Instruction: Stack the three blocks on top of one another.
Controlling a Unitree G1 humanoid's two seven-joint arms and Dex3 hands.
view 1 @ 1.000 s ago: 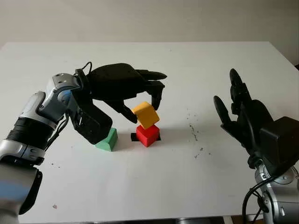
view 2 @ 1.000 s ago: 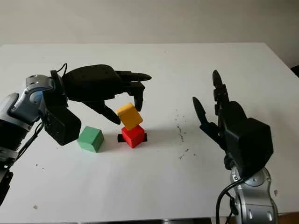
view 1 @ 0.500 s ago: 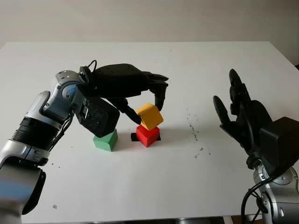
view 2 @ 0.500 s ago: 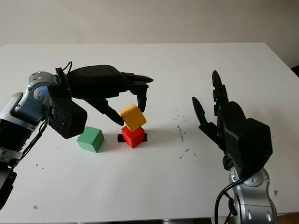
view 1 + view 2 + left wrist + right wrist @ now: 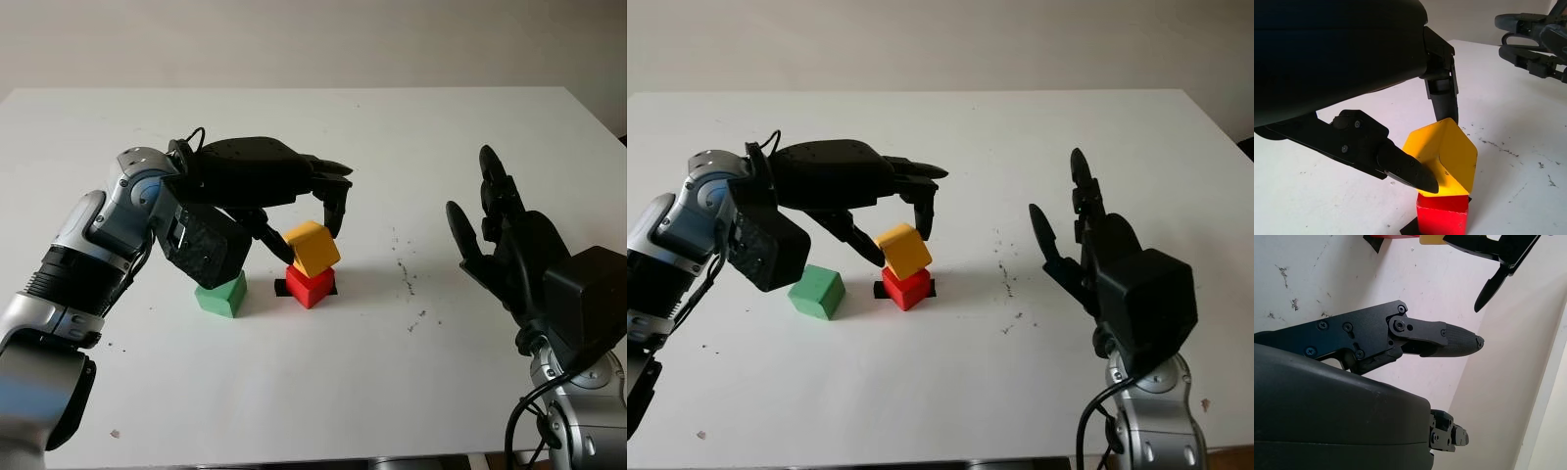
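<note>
Yellow block (image 5: 313, 248) sits tilted on the red block (image 5: 311, 285), pinched by the left hand (image 5: 304, 211).

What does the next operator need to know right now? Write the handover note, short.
Left hand: shut on the yellow block, holding it tilted on top of the red block at mid-table.
Right hand: open, raised above the table's right side, idle.
Green block: on the table, left of the red one, untouched.
Done: yellow brought onto red, not yet released or squared.
Left: seat and release yellow, then add green on top.
</note>
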